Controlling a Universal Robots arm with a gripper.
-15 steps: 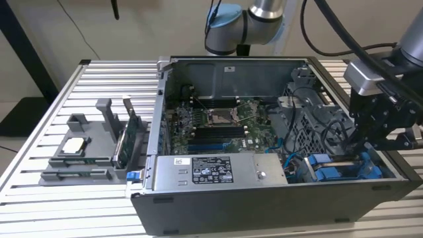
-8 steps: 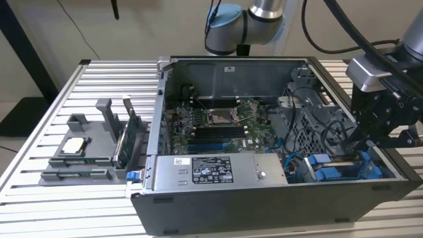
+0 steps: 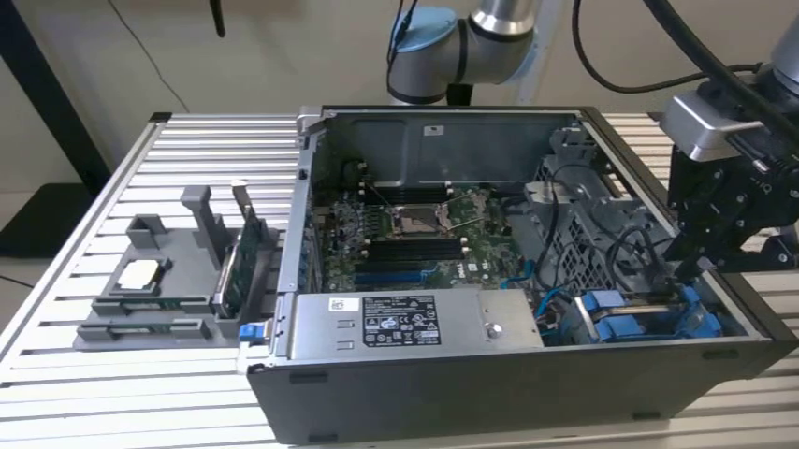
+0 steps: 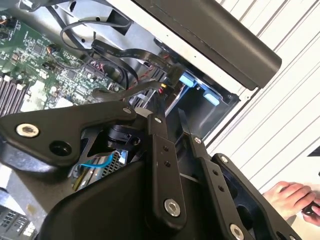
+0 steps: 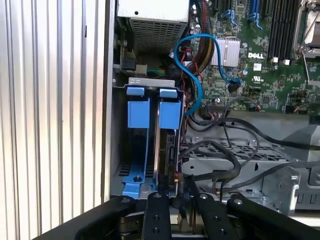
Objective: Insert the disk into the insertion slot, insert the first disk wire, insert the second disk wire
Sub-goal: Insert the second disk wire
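The disk (image 5: 169,114) stands edge-on in the insertion slot of the drive bay, its blue carrier beside a second blue carrier (image 5: 137,114). In the exterior view the blue carriers (image 3: 649,320) sit in the open case's near corner on the exterior view's right. My gripper (image 5: 178,196) hangs at the disk's rear end, fingers close together on a black wire plug (image 5: 183,192) with red and yellow leads. The exterior view shows the gripper (image 3: 690,271) dipped into the case above the bay. In the second wrist view the gripper (image 4: 171,117) points at a flat black cable's plug (image 4: 167,72).
The open computer case (image 3: 525,117) lies on a slatted table (image 3: 75,374). Inside are a motherboard (image 3: 413,234), a power supply (image 3: 399,323) and loose black cables (image 5: 235,160). A blue cable (image 5: 192,75) loops over the bay. A grey parts holder (image 3: 163,281) stands beside the case. A person's hand (image 4: 292,195) rests on the table.
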